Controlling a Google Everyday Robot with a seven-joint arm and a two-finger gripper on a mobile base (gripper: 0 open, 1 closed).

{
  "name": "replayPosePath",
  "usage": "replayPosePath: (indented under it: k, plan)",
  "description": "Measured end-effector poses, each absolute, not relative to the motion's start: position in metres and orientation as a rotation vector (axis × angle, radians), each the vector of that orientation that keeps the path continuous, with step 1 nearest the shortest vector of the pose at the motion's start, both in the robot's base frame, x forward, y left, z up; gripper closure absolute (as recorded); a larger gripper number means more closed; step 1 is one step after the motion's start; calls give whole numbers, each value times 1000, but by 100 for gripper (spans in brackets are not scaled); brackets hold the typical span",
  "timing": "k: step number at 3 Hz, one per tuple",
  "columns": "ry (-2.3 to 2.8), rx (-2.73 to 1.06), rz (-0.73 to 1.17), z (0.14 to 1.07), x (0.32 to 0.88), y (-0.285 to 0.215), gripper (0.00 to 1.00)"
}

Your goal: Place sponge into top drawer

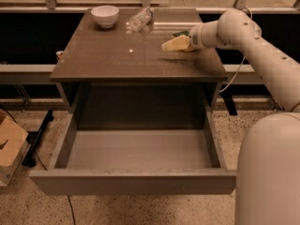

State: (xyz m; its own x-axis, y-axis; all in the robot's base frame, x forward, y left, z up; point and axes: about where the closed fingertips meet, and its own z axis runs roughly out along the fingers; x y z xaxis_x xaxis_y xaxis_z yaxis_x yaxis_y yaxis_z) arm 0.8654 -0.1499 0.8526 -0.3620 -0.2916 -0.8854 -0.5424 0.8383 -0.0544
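My gripper (174,44) hangs just above the right part of the brown tabletop (117,55), at the end of the white arm that reaches in from the right. It is open at the sponge (181,33): yellow shows between the fingers, and the dark green layer shows at the back. The top drawer (131,183) is pulled fully out below the tabletop's front edge. Its smooth grey inside holds nothing. The gripper is behind and above the drawer's right half.
A white bowl (105,16) and a clear plastic bottle (139,18) lying on its side sit at the back of the tabletop. A cardboard box (9,144) stands on the floor at the left. My white base (267,172) fills the lower right.
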Motion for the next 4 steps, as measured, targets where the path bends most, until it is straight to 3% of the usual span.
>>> replayPosePath:
  k: [1, 2, 4]
  plan:
    - [1988, -525, 332, 840, 880, -158, 0]
    - [1993, -454, 346, 836, 886, -166, 16]
    - [1978, -435, 343, 846, 880, -168, 62]
